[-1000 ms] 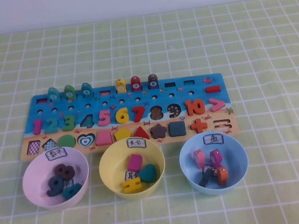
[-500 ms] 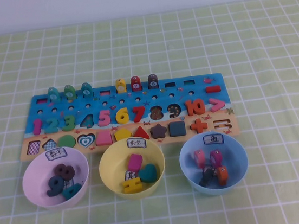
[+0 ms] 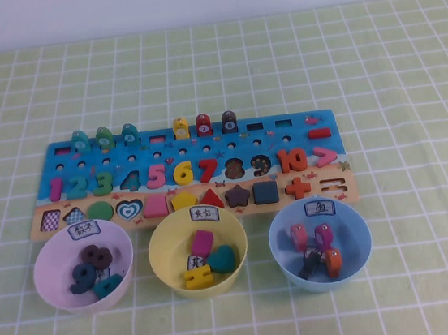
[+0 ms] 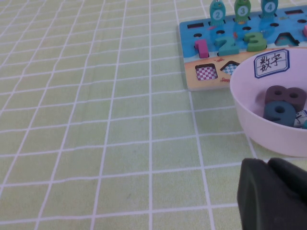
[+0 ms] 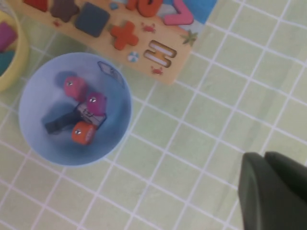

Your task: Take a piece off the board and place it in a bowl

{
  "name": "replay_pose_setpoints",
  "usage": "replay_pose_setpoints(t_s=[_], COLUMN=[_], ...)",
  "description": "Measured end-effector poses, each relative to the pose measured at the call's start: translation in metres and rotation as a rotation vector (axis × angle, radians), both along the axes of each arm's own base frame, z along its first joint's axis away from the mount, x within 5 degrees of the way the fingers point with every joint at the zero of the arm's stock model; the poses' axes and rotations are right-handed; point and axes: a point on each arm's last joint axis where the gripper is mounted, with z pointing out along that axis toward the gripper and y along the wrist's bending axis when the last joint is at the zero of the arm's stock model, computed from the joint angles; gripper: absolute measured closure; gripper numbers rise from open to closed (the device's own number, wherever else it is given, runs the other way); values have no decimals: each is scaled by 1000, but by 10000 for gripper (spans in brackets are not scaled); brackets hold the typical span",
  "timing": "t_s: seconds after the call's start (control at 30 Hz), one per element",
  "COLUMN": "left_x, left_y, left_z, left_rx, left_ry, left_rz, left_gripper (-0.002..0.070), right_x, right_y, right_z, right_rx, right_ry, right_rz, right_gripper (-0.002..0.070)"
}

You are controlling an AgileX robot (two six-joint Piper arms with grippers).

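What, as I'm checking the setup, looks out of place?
Nothing stands out. The board lies flat, the blue square sits in its slot, the yellow bowl, pink bowl and blue bowl stand upright, pieces inside. Left hand is by the pink one; right hand beyond the blue one.

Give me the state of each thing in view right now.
Piece: seated in the board's tan strip.
Board: flat on the table.
Yellow bowl: upright, holding several pieces.
Pink bowl: upright, holding number pieces.
Blue bowl: upright, holding small pieces.
Left gripper: near the pink bowl.
Right gripper: over the cloth, right of the blue bowl.
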Motion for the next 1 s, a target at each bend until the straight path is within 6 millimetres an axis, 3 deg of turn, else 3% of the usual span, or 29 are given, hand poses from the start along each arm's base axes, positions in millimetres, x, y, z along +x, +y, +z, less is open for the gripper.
replay_pose_setpoints(t_s=[0.13,0.4,0.57,0.7,0.8,1.0], left_x=[0,0,0,0,0,0], left_y=[0,0,0,0,0,0], left_z=[0,0,0,0,0,0], left_rx=[0,0,0,0,0,0], left_ry=[0,0,0,0,0,0], left_rz=[0,0,0,0,0,0], left_gripper=[679,680,679,679,680,680], right_x=[20,70,110,127,137,136], right_y=[8,43,72,102,133,185], right_z=[6,2,-23,-39,-53,-72], right_rx=[-70,-232,-253,-262,-275,-331], right_ry=[49,124,161,169,167,126], right_rz=[-4,50,93,155,228,460], right_gripper=[694,694,692,668,608,410])
